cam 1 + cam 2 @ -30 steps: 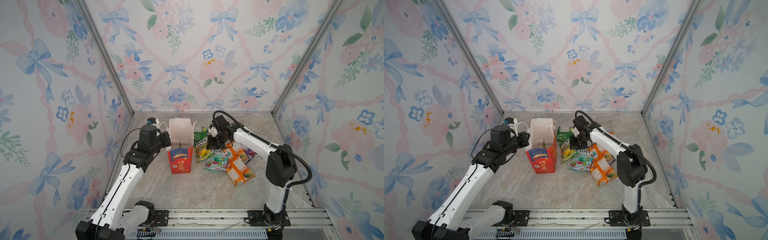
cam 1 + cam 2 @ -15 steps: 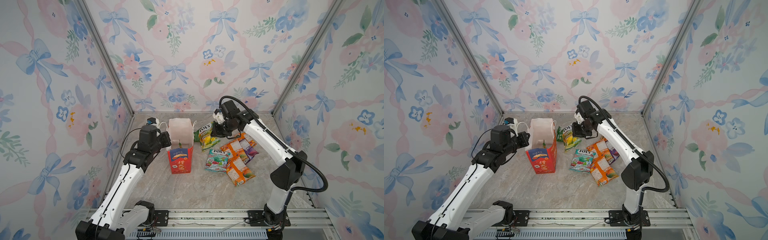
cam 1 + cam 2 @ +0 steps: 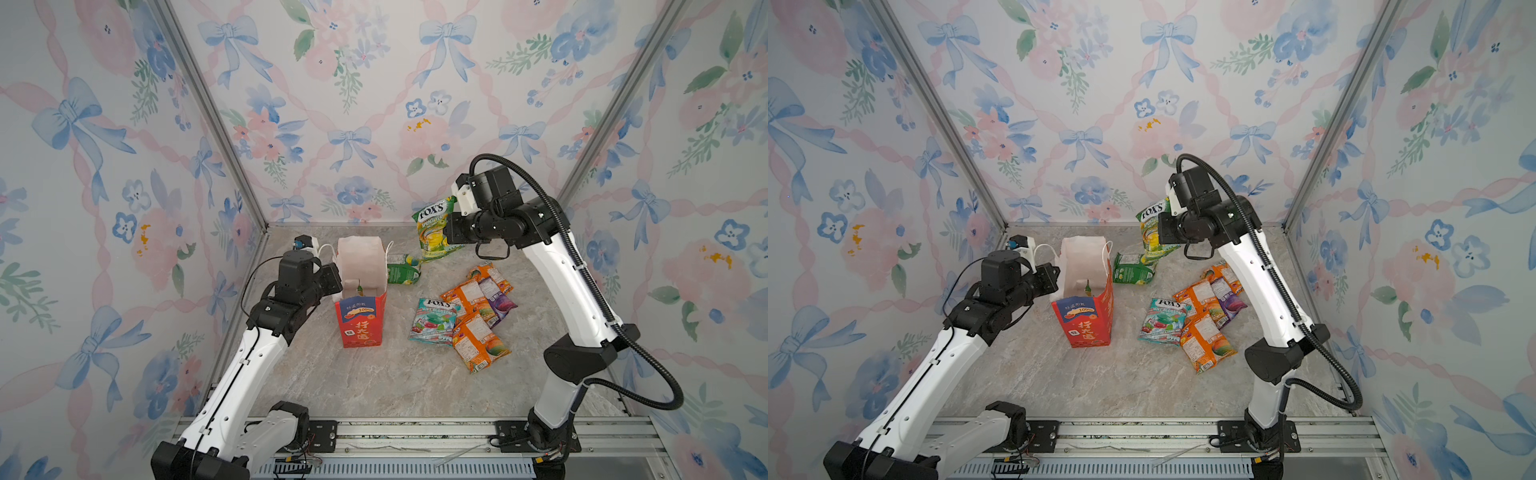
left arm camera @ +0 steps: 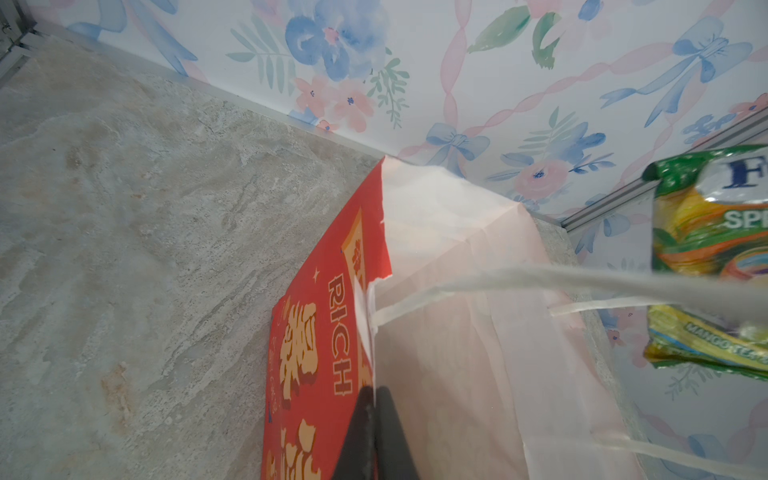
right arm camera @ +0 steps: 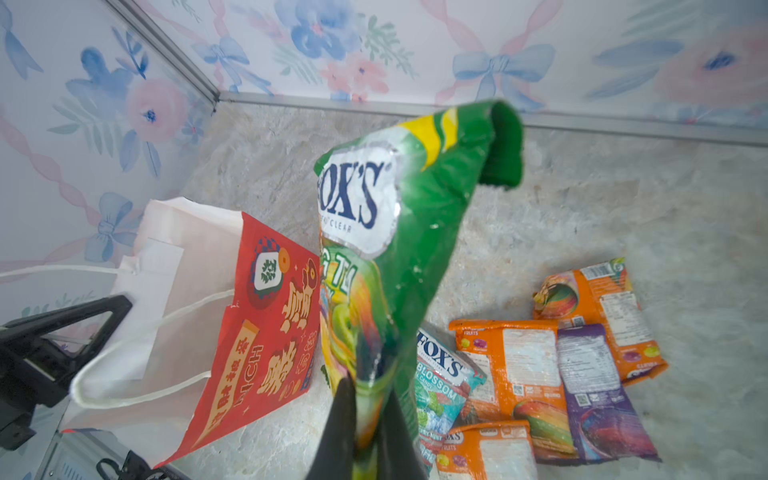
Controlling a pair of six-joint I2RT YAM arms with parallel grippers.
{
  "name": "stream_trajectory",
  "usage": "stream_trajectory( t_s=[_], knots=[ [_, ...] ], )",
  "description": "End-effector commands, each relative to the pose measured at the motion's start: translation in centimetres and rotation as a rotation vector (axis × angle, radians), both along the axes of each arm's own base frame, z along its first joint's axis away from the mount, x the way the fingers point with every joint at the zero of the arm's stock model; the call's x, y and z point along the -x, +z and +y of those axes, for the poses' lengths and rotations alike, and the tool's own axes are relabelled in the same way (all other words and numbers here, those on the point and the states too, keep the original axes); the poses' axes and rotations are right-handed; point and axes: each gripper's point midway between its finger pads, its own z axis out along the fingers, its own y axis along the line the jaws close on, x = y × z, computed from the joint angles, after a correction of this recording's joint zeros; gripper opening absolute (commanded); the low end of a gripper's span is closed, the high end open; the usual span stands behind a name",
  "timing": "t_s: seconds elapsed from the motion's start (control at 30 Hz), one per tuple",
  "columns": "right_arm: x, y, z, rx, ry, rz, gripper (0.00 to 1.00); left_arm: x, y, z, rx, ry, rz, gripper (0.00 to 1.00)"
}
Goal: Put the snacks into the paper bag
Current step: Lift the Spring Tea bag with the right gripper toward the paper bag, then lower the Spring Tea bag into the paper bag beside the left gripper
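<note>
A grey marbled tabletop (image 3: 374,382) lies beneath the left jaws and the right jaws. Wallpaper (image 3: 353,137) with blue bows and pink flowers rises behind and to either side of them, joined by metal corner posts (image 3: 208,124). A metal rail (image 3: 415,432) runs along the front, well apart from both.

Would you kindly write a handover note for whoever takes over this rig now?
The left pincer is shut on the rim of the paper bag, which stands open.
The right pincer is shut on a green packet, raised right of the bag.
Done: bag contents unclear.
Left: drop it in, then the second green packet, teal packet, three orange packets and purple packet from the table.
</note>
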Motion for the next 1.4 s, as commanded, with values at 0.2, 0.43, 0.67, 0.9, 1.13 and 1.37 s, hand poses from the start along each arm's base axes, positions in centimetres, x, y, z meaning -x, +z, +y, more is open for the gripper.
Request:
stream_trajectory(
  t_s=[0.2, 0.43, 0.67, 0.9, 1.13, 1.37],
  knots=[
    [4.4, 11.4, 2.5, -0.157, 0.116, -0.375, 0.00, -0.1, -0.7, -0.8, 0.025, -0.021, 0.034, 0.00],
    [7.6, 12.8, 8.7, -0.186, 0.303, -0.462, 0.00, 0.0, -0.8, -0.8, 0.028, -0.022, 0.039, 0.00],
    [7.4, 11.4, 13.2, -0.210, 0.354, -0.432, 0.00, 0.1, -0.7, -0.9, 0.027, -0.027, 0.036, 0.00],
    [6.3, 9.0, 16.0, -0.181, 0.360, -0.392, 0.00, 0.1, -0.8, -0.9, 0.025, -0.028, 0.035, 0.00],
    [5.1, 5.1, 16.5, -0.072, 0.278, -0.328, 0.00, 0.2, -0.9, -0.8, 0.026, -0.023, 0.035, 0.00],
    [5.7, 1.0, 16.5, -0.016, 0.266, -0.186, 0.00, 0.0, -1.2, -0.7, 0.023, -0.019, 0.044, 0.00]
  ],
)
